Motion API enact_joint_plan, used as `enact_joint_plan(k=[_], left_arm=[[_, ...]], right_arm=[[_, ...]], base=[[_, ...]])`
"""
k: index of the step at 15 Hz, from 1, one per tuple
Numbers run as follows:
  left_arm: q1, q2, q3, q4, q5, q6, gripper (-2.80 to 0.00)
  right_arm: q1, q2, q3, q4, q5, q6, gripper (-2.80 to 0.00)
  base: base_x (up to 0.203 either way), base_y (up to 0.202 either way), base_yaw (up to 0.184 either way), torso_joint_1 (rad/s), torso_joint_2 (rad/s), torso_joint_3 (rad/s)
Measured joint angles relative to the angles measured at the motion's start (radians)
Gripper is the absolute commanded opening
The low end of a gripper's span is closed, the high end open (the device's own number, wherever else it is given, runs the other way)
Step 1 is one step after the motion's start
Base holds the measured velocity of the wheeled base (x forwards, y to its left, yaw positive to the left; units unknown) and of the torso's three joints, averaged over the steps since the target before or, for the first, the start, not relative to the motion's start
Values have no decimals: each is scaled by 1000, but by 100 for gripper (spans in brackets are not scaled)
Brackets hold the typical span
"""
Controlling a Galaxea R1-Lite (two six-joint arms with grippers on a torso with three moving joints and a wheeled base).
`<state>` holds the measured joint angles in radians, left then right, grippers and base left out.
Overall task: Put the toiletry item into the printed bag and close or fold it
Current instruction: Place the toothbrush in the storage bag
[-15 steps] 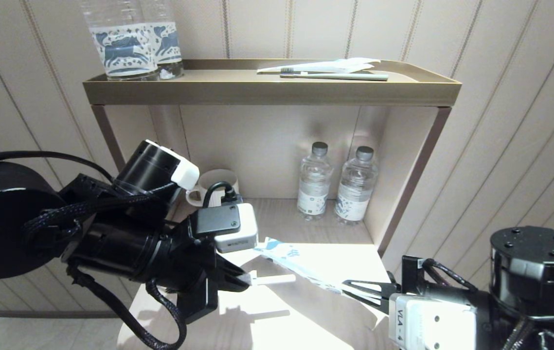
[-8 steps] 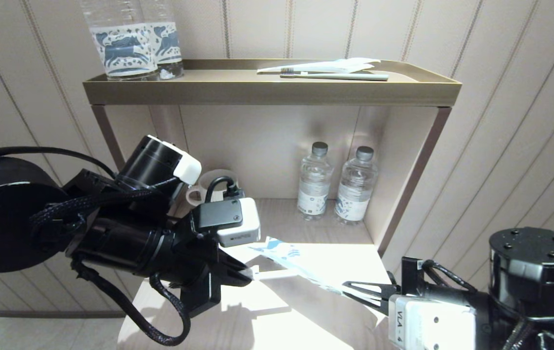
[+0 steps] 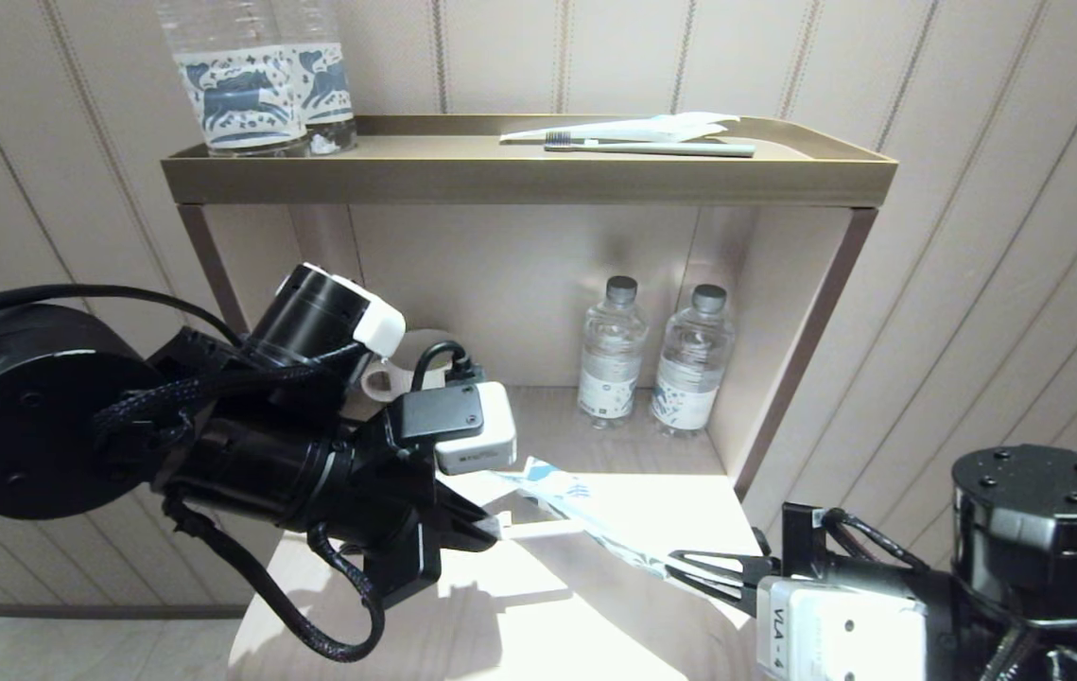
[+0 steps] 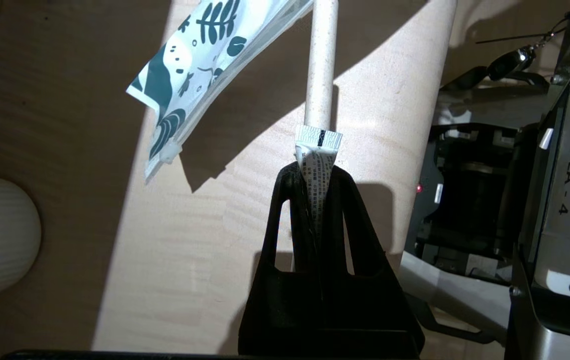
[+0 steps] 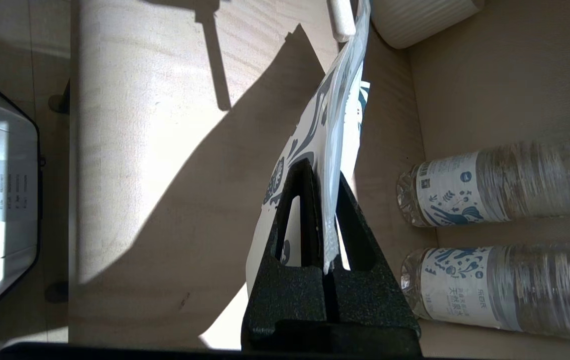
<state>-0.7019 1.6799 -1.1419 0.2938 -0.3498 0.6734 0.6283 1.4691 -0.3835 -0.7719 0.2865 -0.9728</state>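
Note:
The slim white toothbrush (image 3: 543, 528) sticks out from my left gripper (image 3: 493, 532), low in the middle of the head view. That gripper (image 4: 315, 172) is shut on the small white tube (image 4: 317, 162) together with the toothbrush handle (image 4: 321, 60). The bristle head is hidden. My right gripper (image 3: 694, 566) is shut on the lower end of the printed bag (image 3: 585, 511), holding it slanted above the wooden table (image 3: 519, 634). In the right wrist view the bag (image 5: 332, 125) rises from the gripper (image 5: 322, 172), and the toothbrush's rounded tip (image 5: 341, 20) sits at its far end.
Two water bottles (image 3: 612, 355) (image 3: 692, 359) and a white mug (image 3: 398, 378) stand in the niche behind. On the top shelf tray (image 3: 529, 180) lie a greyish-green toothbrush with wrapper (image 3: 651, 148) and two horse-label bottles (image 3: 254, 85).
My left arm has shifted slightly right and forward, carrying the toothbrush and tube closer to the bag's far end. The right gripper and bag have barely moved.

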Motion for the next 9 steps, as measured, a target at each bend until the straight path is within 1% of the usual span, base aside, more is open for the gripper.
enact_joint_plan(k=[9], left_arm=[[4, -8, 6, -2, 0, -1, -280]], right_arm=[[2, 1, 0, 0, 0, 0, -280]], base=[[0, 0, 0, 0, 0, 0]])
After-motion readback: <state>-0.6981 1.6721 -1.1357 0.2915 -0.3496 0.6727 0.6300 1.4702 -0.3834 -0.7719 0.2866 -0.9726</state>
